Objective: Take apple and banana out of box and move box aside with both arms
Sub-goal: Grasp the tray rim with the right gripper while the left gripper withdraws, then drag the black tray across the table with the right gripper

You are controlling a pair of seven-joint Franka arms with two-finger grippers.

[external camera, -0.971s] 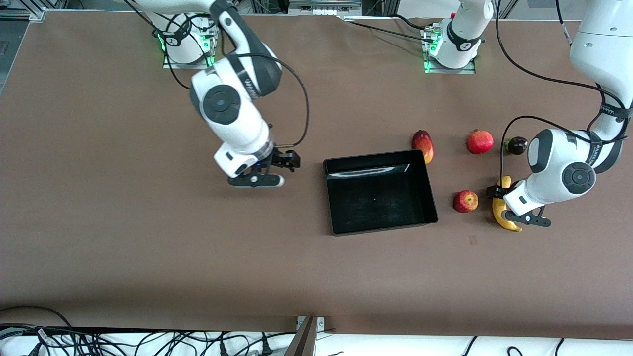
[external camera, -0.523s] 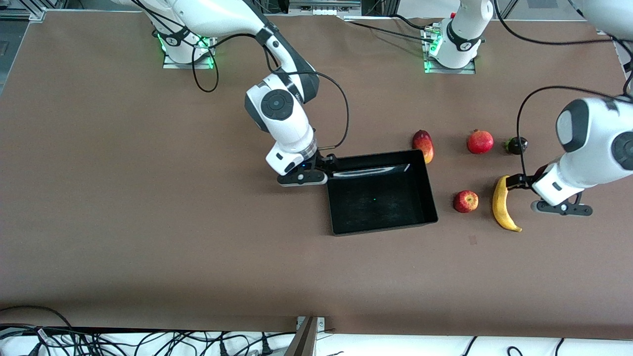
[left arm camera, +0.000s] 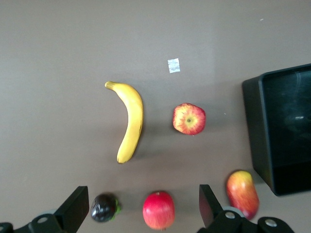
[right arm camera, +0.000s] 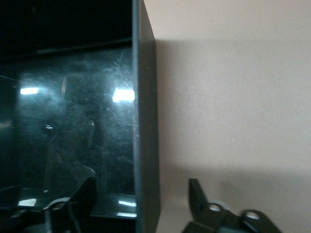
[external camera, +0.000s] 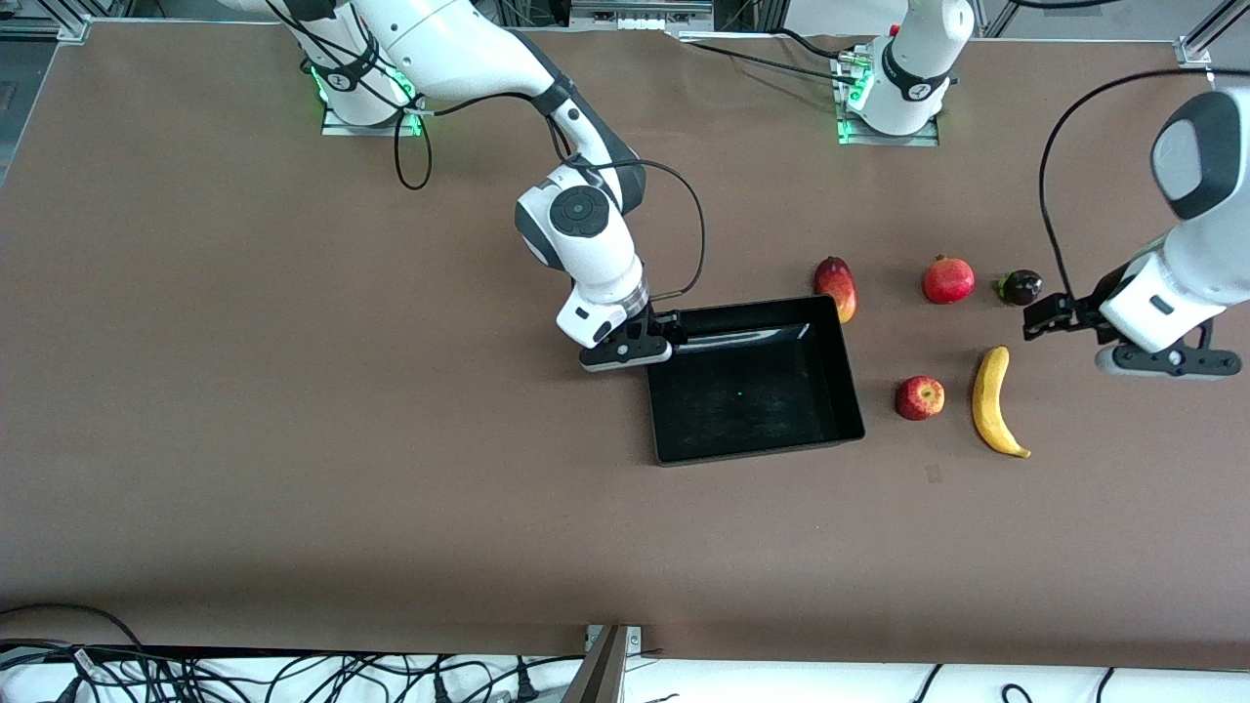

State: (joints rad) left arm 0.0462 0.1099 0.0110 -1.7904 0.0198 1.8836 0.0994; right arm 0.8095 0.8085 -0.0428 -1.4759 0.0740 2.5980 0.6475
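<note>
Front view: the box [external camera: 752,391] lies mid-table, its long axis running roughly between the two arms' ends of the table, slightly skewed. The right gripper [external camera: 652,339] is at the box's corner toward the right arm's end, on the short wall, at the end farther from the camera. The apple [external camera: 920,397] and the banana [external camera: 996,400] lie beside the box toward the left arm's end; the banana's long axis runs toward the camera, its stem end nearer. The left gripper [external camera: 1050,317] hangs over bare table above the banana, near the dark fruit [external camera: 1020,287].

Left wrist view: the left gripper's fingers [left arm camera: 75,211] stand spread wide, holding nothing. The mango [left arm camera: 241,193] lies just beside the box; the pomegranate [left arm camera: 158,209] lies apart.

Right wrist view: the fingers [right arm camera: 197,196] straddle the box's wall, spread, with open table outside.
</note>
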